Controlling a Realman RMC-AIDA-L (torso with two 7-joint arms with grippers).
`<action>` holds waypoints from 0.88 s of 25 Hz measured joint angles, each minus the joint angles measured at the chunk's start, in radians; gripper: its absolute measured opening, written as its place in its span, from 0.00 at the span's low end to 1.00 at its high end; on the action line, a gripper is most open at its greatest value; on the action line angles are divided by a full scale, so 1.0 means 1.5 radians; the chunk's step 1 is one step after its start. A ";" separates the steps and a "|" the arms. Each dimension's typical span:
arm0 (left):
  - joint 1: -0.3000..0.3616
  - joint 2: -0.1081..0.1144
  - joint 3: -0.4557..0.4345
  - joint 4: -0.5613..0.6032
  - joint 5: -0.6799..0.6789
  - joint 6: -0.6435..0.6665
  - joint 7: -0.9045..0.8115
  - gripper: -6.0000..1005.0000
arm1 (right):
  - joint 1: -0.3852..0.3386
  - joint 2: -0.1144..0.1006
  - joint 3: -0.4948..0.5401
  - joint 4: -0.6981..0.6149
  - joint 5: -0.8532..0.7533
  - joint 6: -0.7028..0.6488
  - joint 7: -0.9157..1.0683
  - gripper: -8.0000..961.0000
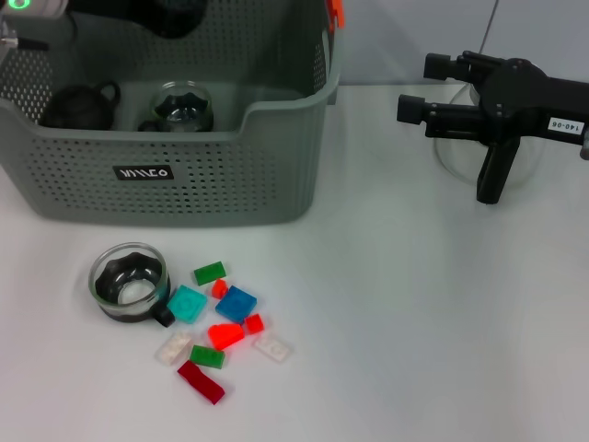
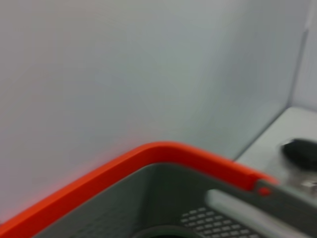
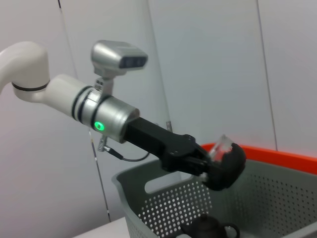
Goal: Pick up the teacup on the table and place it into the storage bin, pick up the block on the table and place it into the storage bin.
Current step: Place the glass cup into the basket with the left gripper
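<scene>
Now | left end effector (image 3: pixel 223 166) above storage bin (image 1: pixel 184 184) | teacup (image 1: pixel 131 283) beside blocks (image 1: pixel 221 322)

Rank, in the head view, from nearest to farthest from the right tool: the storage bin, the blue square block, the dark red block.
From the right tool:
1. Grey-green perforated storage bin, to its left.
2. Blue square block, middle of the pile.
3. Dark red block, pile's front edge.

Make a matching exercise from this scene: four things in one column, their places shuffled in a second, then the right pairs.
1. black teapot
2. glass teacup
3. dark red block
4. right gripper

A. on the table, front edge of the block pile
B. inside the storage bin
C. on the table just left of the block pile
D. above the table, right of the bin

Pairs: 1-B, 2-C, 3-A, 4-D
</scene>
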 joint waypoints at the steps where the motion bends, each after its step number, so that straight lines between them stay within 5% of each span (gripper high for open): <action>1: -0.003 -0.001 0.015 -0.015 0.009 -0.041 -0.002 0.07 | 0.002 0.000 0.001 0.000 -0.004 0.001 0.001 0.95; 9: -0.025 -0.016 0.022 -0.067 0.059 -0.132 -0.004 0.07 | 0.012 0.000 -0.002 0.005 -0.012 0.005 0.002 0.95; 16: -0.029 -0.049 0.054 -0.099 0.113 -0.221 -0.005 0.07 | 0.016 0.000 -0.003 0.016 -0.012 0.007 0.003 0.95; 22: -0.035 -0.053 0.067 -0.130 0.117 -0.252 0.000 0.07 | 0.021 0.001 -0.004 0.019 -0.015 0.010 0.003 0.95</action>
